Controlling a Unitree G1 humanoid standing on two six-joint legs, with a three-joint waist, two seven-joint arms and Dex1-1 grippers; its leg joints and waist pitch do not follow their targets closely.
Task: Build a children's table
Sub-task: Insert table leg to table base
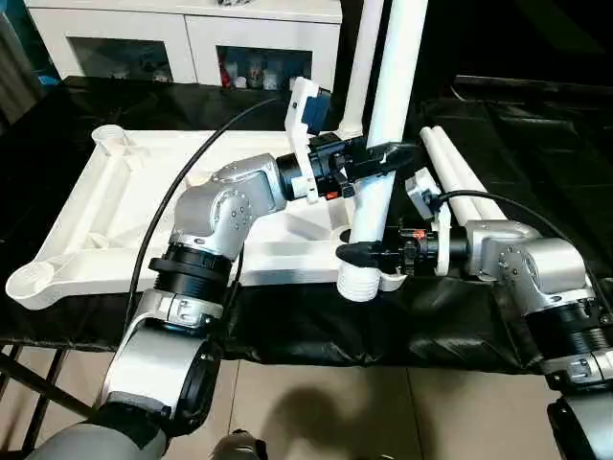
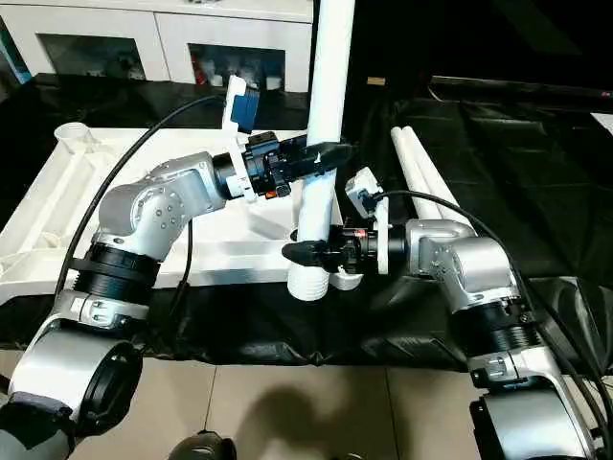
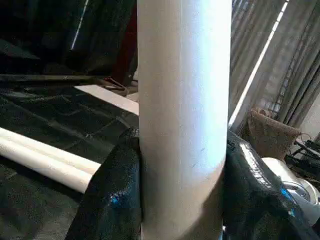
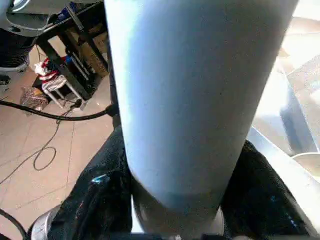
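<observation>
Table top point(image 1: 124, 220) lies upside down on black cloth-covered bench point(image 1: 536, 134): white moulded plastic, smooth & slightly glossy, raised ribs running across underside, round cup-shaped sockets at corners. One leg point(image 1: 388, 125) held upright betw. both grippers – long white tube, smooth matte plastic, long axis near vertical w/ slight lean, upper part running out past top edge of head views; lower end is ridged/threaded and hangs just at near right corner socket point(image 1: 395, 280) of the top; can't tell if it's seated. Left gripper point(image 1: 378, 158), glossy black fingers, closed around leg at mid height from the left, about half spread, pads pressed on both sides of tube in left wrist view. Right gripper point(image 1: 369, 254) clamps same leg lower down, just above ridged end, fingers on either side, also roughly half spread. Second leg point(image 1: 362, 67) stands upright behind it at far corner. Two more legs point(image 1: 460, 177) lie flat side by side on cloth, right of the top, long axes running away from robot. White glass-door cabinet point(image 1: 182, 38) behind bench.
</observation>
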